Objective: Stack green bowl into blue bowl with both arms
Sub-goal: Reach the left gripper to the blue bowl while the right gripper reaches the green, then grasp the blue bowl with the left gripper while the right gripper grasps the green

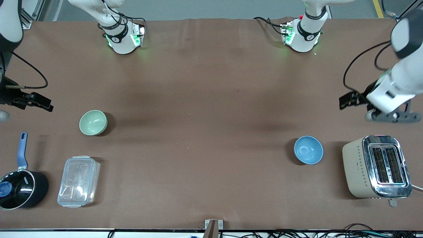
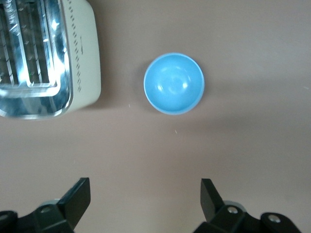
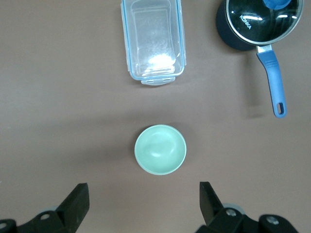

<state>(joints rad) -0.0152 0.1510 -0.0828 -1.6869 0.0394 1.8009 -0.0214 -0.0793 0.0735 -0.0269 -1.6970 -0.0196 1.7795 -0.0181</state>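
The green bowl [image 1: 93, 122] stands upright and empty toward the right arm's end of the table; it also shows in the right wrist view [image 3: 160, 149]. The blue bowl [image 1: 308, 149] stands upright and empty toward the left arm's end; it also shows in the left wrist view [image 2: 174, 83]. My right gripper [image 3: 143, 196] is open and empty, high over bare table beside the green bowl. My left gripper [image 2: 145, 194] is open and empty, high over bare table [image 1: 205, 132] beside the blue bowl; in the front view it [image 1: 393, 116] hangs beyond the toaster.
A cream and chrome toaster [image 1: 376, 167] stands beside the blue bowl at the left arm's end. A clear plastic container [image 1: 78, 181] and a black saucepan with a blue handle [image 1: 19, 188] lie nearer the front camera than the green bowl.
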